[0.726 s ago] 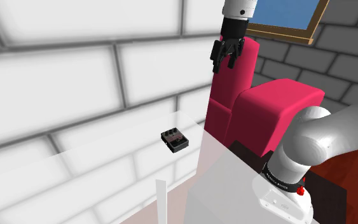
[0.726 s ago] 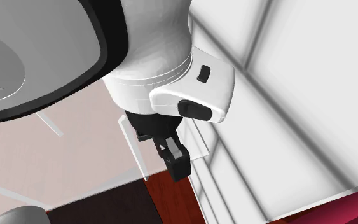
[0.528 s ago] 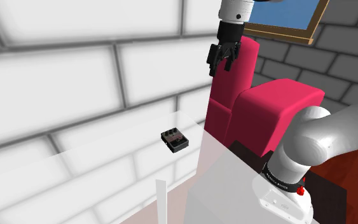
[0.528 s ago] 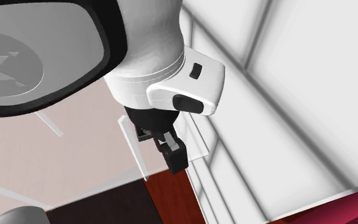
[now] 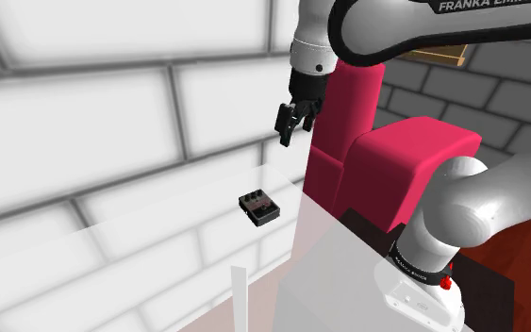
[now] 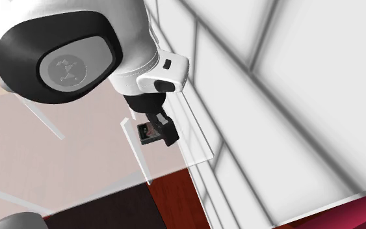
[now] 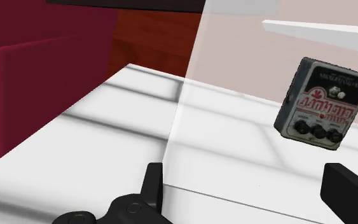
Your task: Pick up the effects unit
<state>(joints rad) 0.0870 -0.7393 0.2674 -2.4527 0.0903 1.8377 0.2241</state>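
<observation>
1. Jaw state. My gripper (image 7: 250, 194) is open. In the wrist view my two black fingers (image 7: 152, 184) stand wide apart, with nothing between them and nothing touching either one.

2. Gripper position. In the shoulder view my gripper (image 5: 290, 127) hangs in the air in front of the white block wall (image 5: 84, 113), pointing downward. It is above the table (image 5: 159, 240) and makes no contact with any surface. In the second exterior view my gripper (image 6: 163, 129) shows below my white wrist housing.

3. Target position. The effects unit (image 5: 258, 207) lies flat on the clear, see-through table, near the table edge that faces the wall. In the shoulder view it sits below my gripper and toward that view's left, well apart from it. In the wrist view the effects unit (image 7: 323, 105) lies ahead of my fingertips, closer to the line of one finger than to the other, and outside the gap between them. Its face is grey with red lettering, and a row of three black knobs runs along one end. In the second exterior view the effects unit (image 6: 149, 133) is partly covered by my gripper.

4. Surroundings. A crimson armchair (image 5: 395, 160) stands just beside the table, on the shoulder view's right. Red-brown wooden floor (image 6: 175, 202) shows beyond the table edge. My stand (image 5: 348, 292) occupies the shoulder view's lower right.
</observation>
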